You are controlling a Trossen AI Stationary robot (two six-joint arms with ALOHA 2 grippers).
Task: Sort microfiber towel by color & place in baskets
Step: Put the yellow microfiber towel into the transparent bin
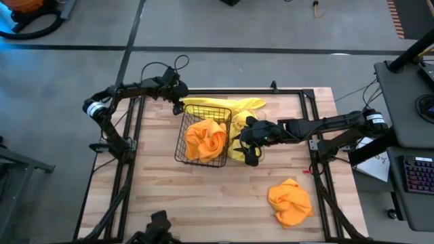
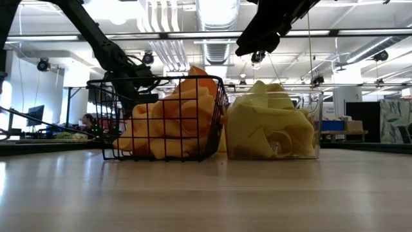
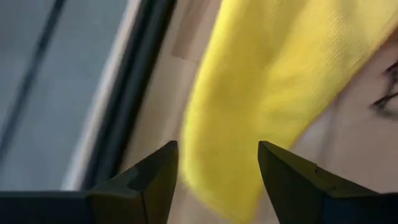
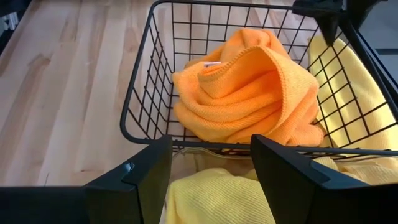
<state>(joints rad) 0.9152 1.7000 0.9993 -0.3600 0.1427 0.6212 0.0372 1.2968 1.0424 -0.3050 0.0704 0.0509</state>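
The black wire basket [image 1: 180,139] [image 2: 161,87] holds orange towels [image 1: 205,137] [image 4: 249,87]. Beside it on the right, the clear plastic bin [image 2: 317,125] holds yellow towels [image 2: 267,125] [image 4: 211,199]. My right gripper [image 1: 249,141] [image 4: 211,162] hangs open above this bin, touching nothing. A loose yellow towel [image 1: 227,105] [image 3: 273,81] lies flat on the table along the far side of both bins. My left gripper [image 1: 180,102] [image 3: 217,162] is open over its left end, at the wire basket's far left corner. One orange towel [image 1: 290,201] lies crumpled near the table's near right corner.
The near half of the wooden table [image 1: 169,203] is bare boards apart from the crumpled orange towel. A black frame rail [image 1: 298,90] runs along the far edge, just beyond the loose yellow towel. A desk with a keyboard [image 1: 417,173] stands off the table's right side.
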